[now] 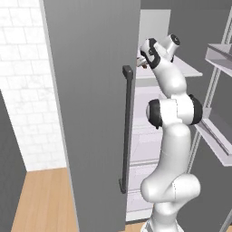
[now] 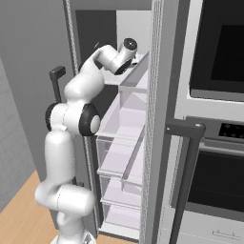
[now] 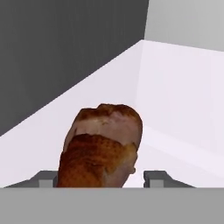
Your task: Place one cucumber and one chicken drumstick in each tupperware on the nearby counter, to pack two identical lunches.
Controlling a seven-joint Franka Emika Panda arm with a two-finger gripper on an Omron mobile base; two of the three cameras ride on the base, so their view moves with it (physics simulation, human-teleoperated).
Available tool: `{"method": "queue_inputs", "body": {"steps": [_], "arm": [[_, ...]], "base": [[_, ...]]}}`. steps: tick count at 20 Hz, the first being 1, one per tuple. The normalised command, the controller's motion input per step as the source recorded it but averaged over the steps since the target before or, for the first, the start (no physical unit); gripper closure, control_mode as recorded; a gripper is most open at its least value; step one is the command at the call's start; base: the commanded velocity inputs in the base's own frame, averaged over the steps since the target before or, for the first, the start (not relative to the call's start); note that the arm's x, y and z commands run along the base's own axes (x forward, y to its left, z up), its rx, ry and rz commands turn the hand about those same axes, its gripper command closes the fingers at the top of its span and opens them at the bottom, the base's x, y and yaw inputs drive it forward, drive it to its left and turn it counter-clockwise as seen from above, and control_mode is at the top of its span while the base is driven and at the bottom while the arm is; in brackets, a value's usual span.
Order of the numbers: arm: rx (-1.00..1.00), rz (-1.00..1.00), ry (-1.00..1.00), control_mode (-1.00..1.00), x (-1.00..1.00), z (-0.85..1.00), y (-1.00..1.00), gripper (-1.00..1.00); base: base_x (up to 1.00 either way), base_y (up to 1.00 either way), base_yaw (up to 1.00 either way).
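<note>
A browned chicken drumstick (image 3: 103, 144) stands between my two finger tips, close to the camera, over a white fridge shelf (image 3: 175, 109). My gripper (image 3: 100, 179) is shut on it, one tip at each side of its lower part. In the left base view the arm reaches up into the open fridge, and the gripper (image 1: 142, 62) sits at the upper shelf (image 1: 181, 70) with a bit of brown at its tip. The counter is out of view.
The grey fridge door (image 1: 90, 113) with its dark vertical handle (image 1: 126, 131) stands open just left of the arm. Clear door bins (image 2: 125, 128) are stacked close on the arm's right. A built-in oven (image 2: 214, 52) lies further right. Pale wooden floor (image 1: 45, 199) runs below.
</note>
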Motion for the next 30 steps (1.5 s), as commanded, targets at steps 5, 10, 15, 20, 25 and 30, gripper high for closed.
{"method": "queue_inputs", "body": {"steps": [5, 10, 15, 20, 25, 30], "arm": [[0.0, 0.02, 0.0, -1.0, 0.0, -0.18, 0.0, 1.0], [0.0, 0.0, 0.0, -1.0, -0.47, -0.04, -0.02, 1.0], [0.0, -0.07, -0.01, -1.0, -1.0, 0.0, -0.01, 1.0], [-0.12, -0.08, -0.18, -1.0, -1.0, -0.24, 0.16, 1.0], [-0.02, -0.07, -0.1, -1.0, -1.0, 0.24, 0.01, 1.0], [0.0, -0.04, 0.09, -1.0, -1.0, 0.8, 0.01, 1.0]], "base": [[0.0, 0.0, 0.0], [0.0, 0.0, 0.0], [0.0, 0.0, 0.0], [0.0, 0.0, 0.0], [0.0, 0.0, 0.0], [0.0, 0.0, 0.0]]}}
